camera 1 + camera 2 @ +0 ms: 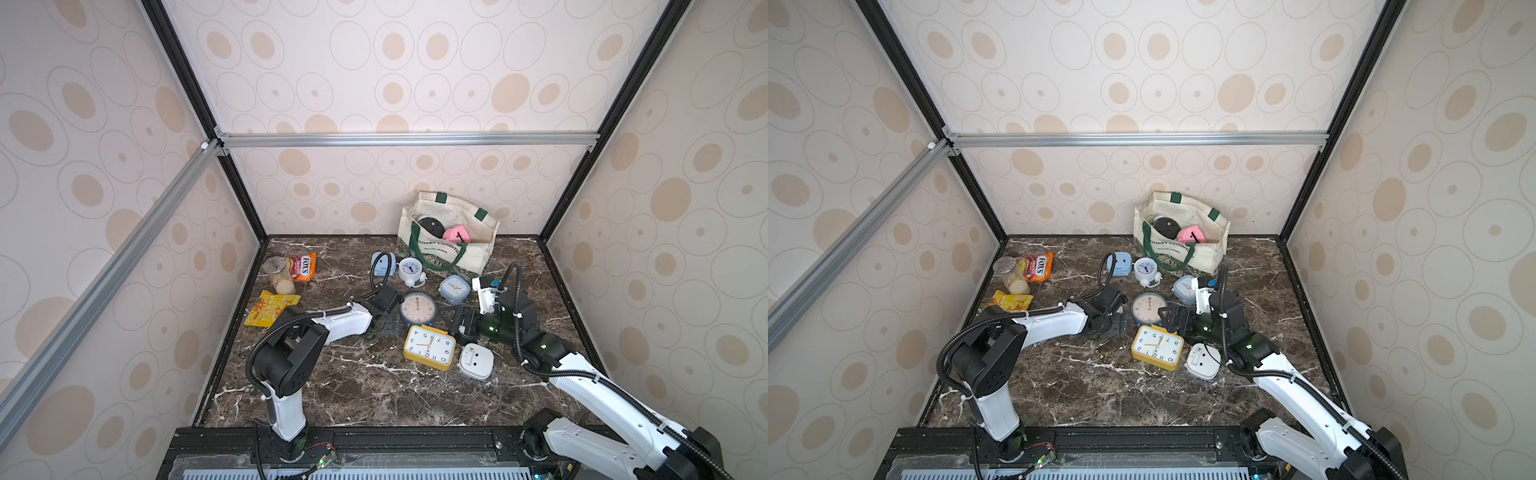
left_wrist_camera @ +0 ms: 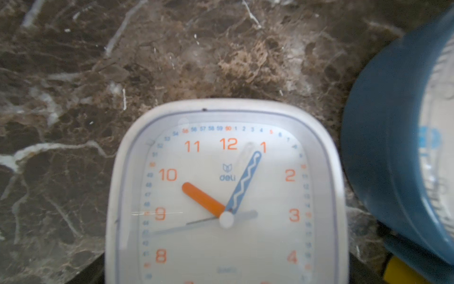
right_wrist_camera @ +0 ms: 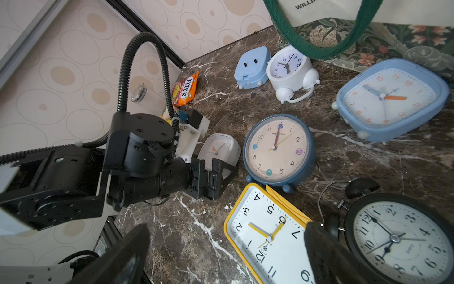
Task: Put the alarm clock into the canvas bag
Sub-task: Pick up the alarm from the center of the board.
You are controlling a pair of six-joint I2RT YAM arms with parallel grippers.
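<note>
Left wrist view | white rounded-square plastic alarm clock (image 2: 226, 196) is shown straight ahead of the nearer left gripper (image 3: 216, 175) | its jaws are spread, empty | right gripper (image 1: 462, 323) likewise released

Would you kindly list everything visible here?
table: 1, dark marble, underneath
canvas bag: 1, cream, at rear
black clock, pink clock: 2, in bag
face-down blue clock, square blue clock: 2, pale blue, before bag
white bell clock: 1, white, between them
round clock: 1, dark blue, centre
yellow clock: 1, yellow, front
face-down white clock: 1, white, beside yellow
white square clock: 1, white, beside round
black bell clock: 1, black, beside yellow
orange packet, yellow packet, clear jar: 3, left edge
left gripper, right gripper: 2, black, open
</note>
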